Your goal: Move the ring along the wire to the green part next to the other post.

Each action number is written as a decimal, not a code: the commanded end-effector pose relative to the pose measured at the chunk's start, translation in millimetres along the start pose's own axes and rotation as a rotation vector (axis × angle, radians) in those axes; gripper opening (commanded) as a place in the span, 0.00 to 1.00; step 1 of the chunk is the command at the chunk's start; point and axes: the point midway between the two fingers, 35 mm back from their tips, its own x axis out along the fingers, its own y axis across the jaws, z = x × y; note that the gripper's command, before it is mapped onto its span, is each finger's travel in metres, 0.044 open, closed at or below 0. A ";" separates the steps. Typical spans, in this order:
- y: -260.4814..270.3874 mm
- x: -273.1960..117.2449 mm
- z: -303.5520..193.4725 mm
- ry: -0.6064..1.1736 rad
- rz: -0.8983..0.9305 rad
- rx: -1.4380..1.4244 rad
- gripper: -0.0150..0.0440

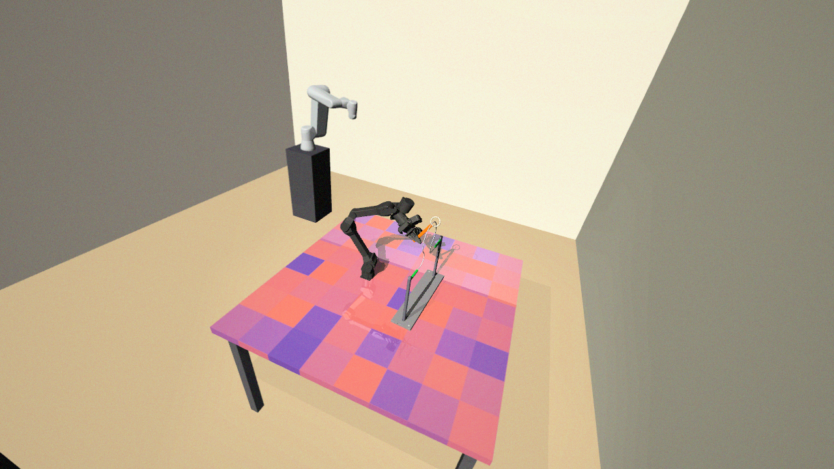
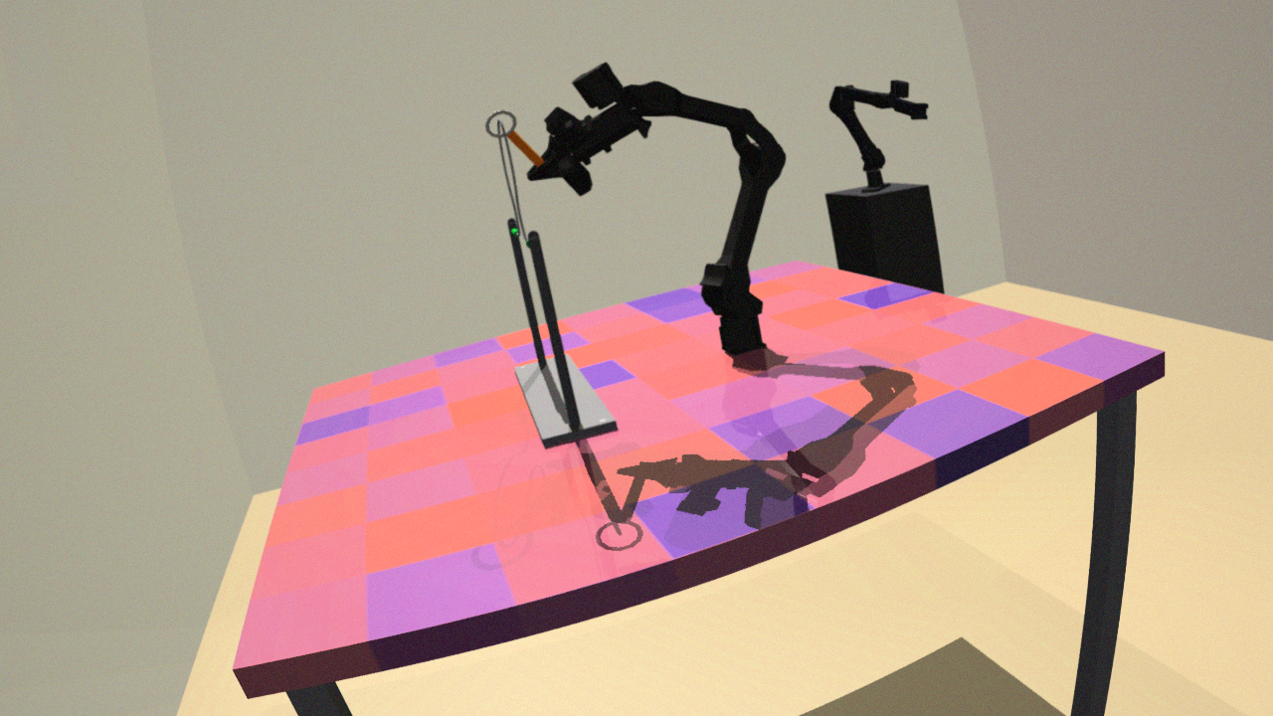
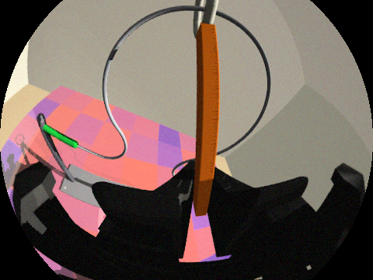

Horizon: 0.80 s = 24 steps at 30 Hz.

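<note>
Grey metal makes up the ring (image 1: pixel 434 217) (image 2: pixel 486 123) (image 3: pixel 210 12), which is at the far left of the rig in the exterior view, around the wire (image 2: pixel 508 173) (image 3: pixel 269 78) at the top of its big loop. It is up on the thin grey stretch, well apart from both green parts; whether it touches the wire is too small to tell. Its orange handle (image 1: pixel 425 230) (image 2: pixel 525 147) (image 3: pixel 207 97) slants from the ring down between 4 and 5 o'clock. From the top its long axis points between 7 and 8 o'clock; at the wrist it runs nearly 12 to 6, ring end at 12.

Lower down, two dark posts stand upright on a grey base plate (image 1: pixel 417 312) (image 2: pixel 578 400) (image 3: pixel 81 187), which lies on the patchwork table (image 1: pixel 466 350) (image 2: pixel 418 498).

Next comes the gripper (image 1: pixel 417 236) (image 2: pixel 544 167) (image 3: pixel 197 165), clamped on the handle's lower end and tipped toward 8 o'clock. The arm (image 1: pixel 358 245) (image 2: pixel 747 213) rises toward 1 o'clock, bends at the elbow, then reaches toward 10.

Rightmost, a second arm (image 1: pixel 319 116) (image 2: pixel 856 130) stands on a dark block (image 1: pixel 309 186) (image 2: pixel 885 240), well apart from the table's things.
</note>
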 end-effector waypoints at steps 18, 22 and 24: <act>-6.0 0.2 -1.3 -0.029 -0.129 -0.229 0.00; -7.3 0.3 -1.0 -0.035 -0.154 -0.272 0.00; -7.9 0.3 -0.8 -0.038 -0.166 -0.294 0.00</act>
